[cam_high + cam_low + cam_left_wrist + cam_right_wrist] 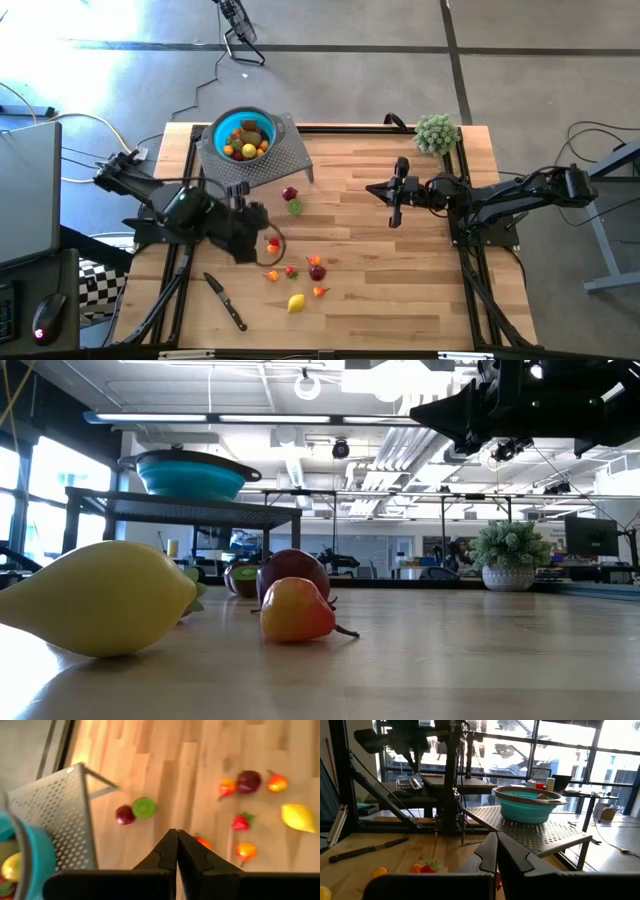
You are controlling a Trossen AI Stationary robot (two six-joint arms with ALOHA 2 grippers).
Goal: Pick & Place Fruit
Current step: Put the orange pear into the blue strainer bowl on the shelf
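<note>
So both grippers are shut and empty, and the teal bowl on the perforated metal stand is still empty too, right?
Not quite. The teal bowl on the perforated metal stand already holds several fruits, as the high view shows. The rest stands: the left gripper and the right gripper are both shut and hold nothing.

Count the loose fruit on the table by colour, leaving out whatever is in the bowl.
Orange fruit: 4
Dark maroon fruit: 2
Red fruit: 2
Yellow fruit: 1
Green fruit: 1
Total: 10
</note>
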